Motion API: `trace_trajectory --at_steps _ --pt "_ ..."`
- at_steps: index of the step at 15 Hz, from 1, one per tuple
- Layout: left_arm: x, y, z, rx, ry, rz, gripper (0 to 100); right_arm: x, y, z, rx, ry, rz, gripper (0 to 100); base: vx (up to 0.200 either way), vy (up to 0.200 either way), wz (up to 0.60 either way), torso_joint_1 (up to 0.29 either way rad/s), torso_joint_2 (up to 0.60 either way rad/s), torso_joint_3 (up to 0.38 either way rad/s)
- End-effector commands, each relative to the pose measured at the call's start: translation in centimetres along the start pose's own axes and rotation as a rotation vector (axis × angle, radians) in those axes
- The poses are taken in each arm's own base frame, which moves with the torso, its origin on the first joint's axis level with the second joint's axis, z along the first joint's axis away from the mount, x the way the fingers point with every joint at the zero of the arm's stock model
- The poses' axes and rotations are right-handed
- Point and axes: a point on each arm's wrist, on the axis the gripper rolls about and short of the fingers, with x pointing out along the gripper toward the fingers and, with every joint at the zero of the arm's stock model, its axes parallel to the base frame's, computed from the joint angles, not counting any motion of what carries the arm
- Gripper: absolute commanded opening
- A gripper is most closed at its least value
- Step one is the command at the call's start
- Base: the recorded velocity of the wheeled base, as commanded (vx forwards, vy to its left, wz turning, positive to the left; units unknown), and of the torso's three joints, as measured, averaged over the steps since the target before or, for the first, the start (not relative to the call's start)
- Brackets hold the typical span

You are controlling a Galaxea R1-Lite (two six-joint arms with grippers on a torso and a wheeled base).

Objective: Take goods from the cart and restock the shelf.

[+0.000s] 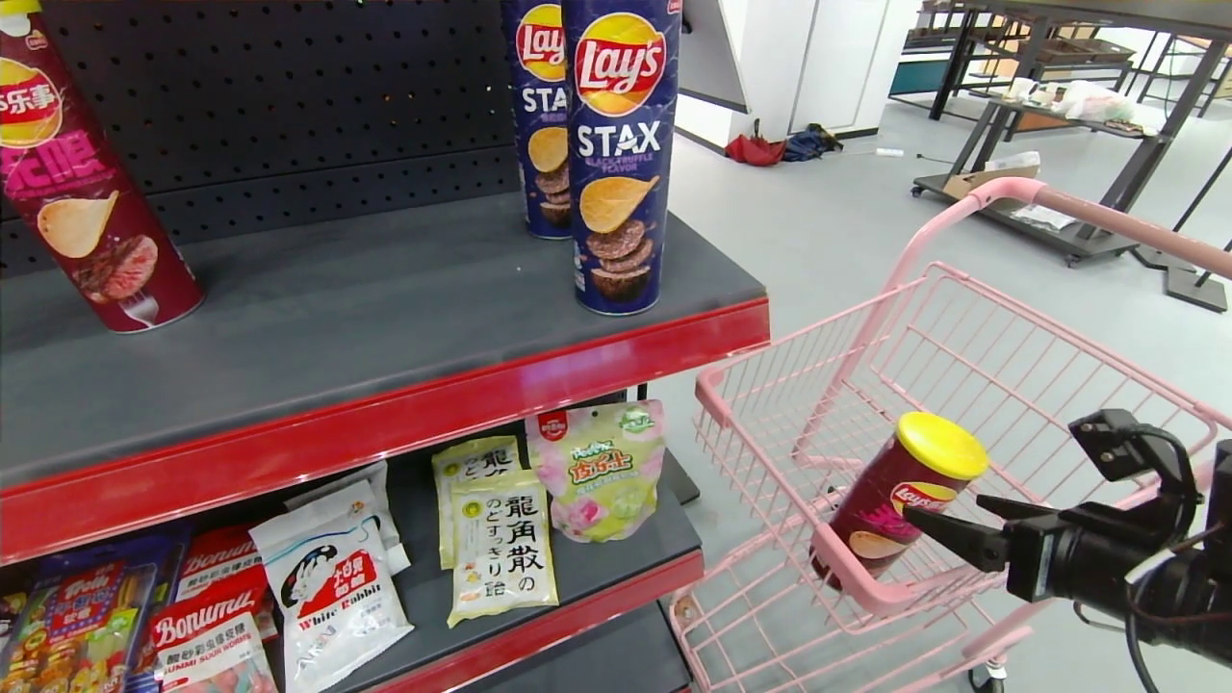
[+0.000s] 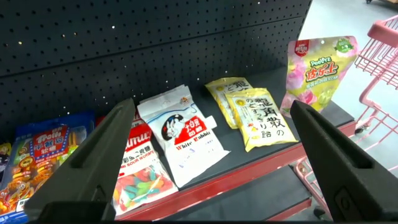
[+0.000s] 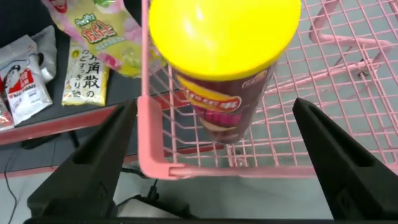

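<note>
With the pick not yet made, the right gripper (image 3: pixel 212 109), fingers (image 3: pixel 93 168) wide, faced the chip can (image 1: pixel 900 496) leaning in the cart (image 1: pixel 770 462); next it likely had to advance around it and close.

Far beyond the right pincer (image 3: pixel 211 107), across the grey floor (image 1: pixel 828 221), stand black racks (image 1: pixel 1083 243) bearing bags and cardboard, and a red bundle (image 1: pixel 755 150) lies at the foot of the white wall (image 1: pixel 770 58), well apart from it. Ahead of the left pincer (image 2: pixel 211 106) lie a white candy bag (image 2: pixel 183 140), two overlapping yellow packets (image 2: pixel 261 118) and an upright green pouch (image 2: pixel 320 62).
</note>
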Motion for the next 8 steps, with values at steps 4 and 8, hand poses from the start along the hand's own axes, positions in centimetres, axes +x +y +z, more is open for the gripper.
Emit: trace_trajectory --at_steps 4,8 --pt "0.0 0.0 0.0 0.0 0.0 0.001 100 3.0 -0.9 -0.3 0.018 0.064 -0.009 100 0.0 0.0 0.0 0.0 0.0 0.0" --pt "0.0 0.0 0.0 0.0 0.0 0.001 100 3.8 -1.1 0.0 0.02 0.064 -0.009 100 0.0 0.0 0.0 0.0 0.0 0.0"
